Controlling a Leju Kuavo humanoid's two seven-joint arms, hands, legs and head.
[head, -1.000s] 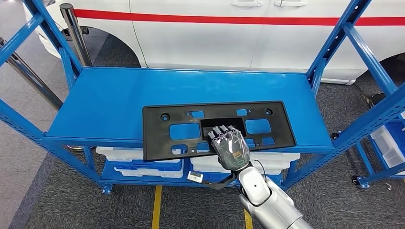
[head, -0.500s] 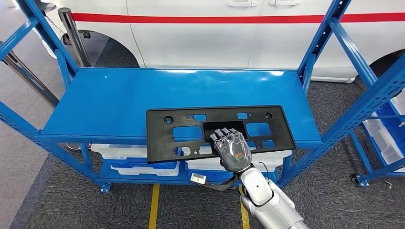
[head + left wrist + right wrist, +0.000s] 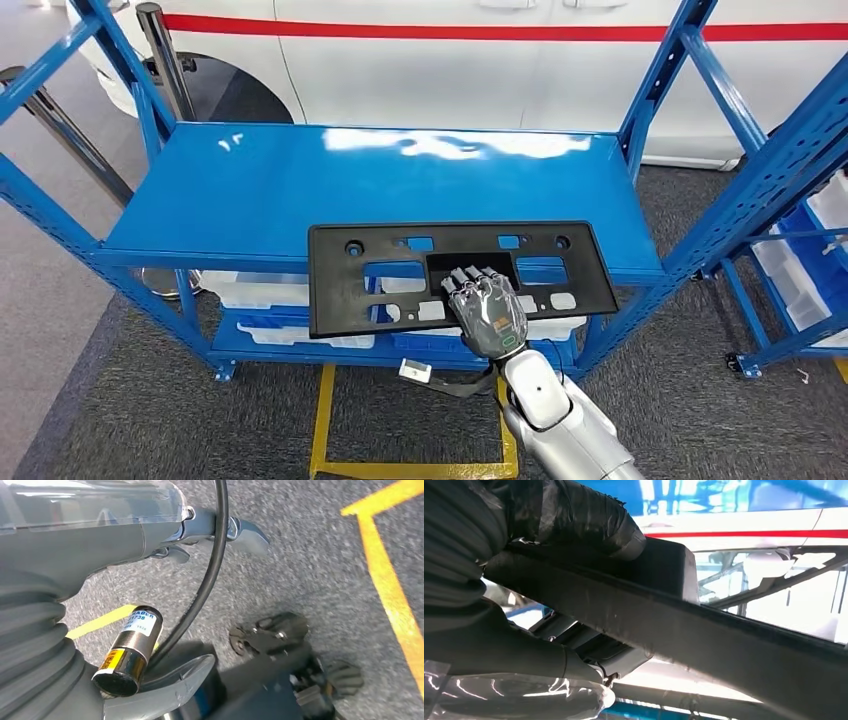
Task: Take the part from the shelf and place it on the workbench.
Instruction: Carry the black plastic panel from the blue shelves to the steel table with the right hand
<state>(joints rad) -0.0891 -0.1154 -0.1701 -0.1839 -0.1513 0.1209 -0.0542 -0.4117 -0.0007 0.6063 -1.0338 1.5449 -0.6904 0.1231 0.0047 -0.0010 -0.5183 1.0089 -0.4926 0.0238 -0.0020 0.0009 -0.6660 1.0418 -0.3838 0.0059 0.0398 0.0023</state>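
Observation:
The part [image 3: 335, 300] is a flat black plastic plate with several cut-outs. It is held in the air over the front edge of the blue shelf's top deck [image 3: 300, 190], its near half out past the edge. My right hand [image 3: 488, 310] grips the plate at the middle of its near edge, fingers on top over the centre recess. In the right wrist view the dark fingers [image 3: 574, 515] wrap over the plate's edge [image 3: 724, 635] with the thumb beneath. My left hand [image 3: 100, 540] hangs over grey carpet and holds nothing.
A white car [image 3: 450, 70] with a red stripe stands behind the shelf. White bins [image 3: 250, 290] sit on the lower deck. A second blue rack with bins [image 3: 810, 270] stands at the right. Yellow lines [image 3: 325, 420] mark the carpet; a grey post [image 3: 165, 60] stands at the back left.
The whole view has shifted back from the shelf. The plate, held by my right hand, has come further out over the shelf's front edge.

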